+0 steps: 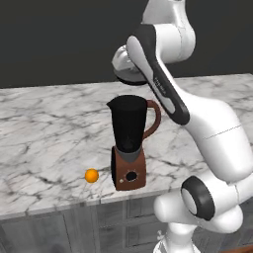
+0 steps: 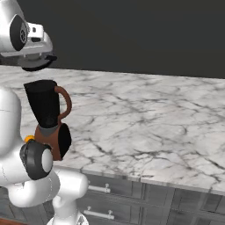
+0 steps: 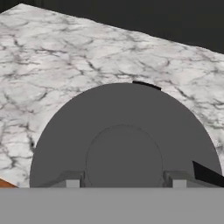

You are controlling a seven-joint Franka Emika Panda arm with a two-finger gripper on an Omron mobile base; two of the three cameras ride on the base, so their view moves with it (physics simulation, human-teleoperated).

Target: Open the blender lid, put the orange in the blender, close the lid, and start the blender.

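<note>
Unlabelled blender lid [image 3: 124,144] clamped between fingers [image 3: 72,180] above blender [image 1: 129,143]

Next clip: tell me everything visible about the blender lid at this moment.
The blender lid is a round, flat, matte dark-grey disc with a raised circular knob at its centre. It is off the blender, held level in the air above and behind the open jar, over the marble counter. The hand is shut on the knob, with a fingertip on either side. From the base views it shows as a thin dark disc under the hand. Nothing else touches it.
</note>
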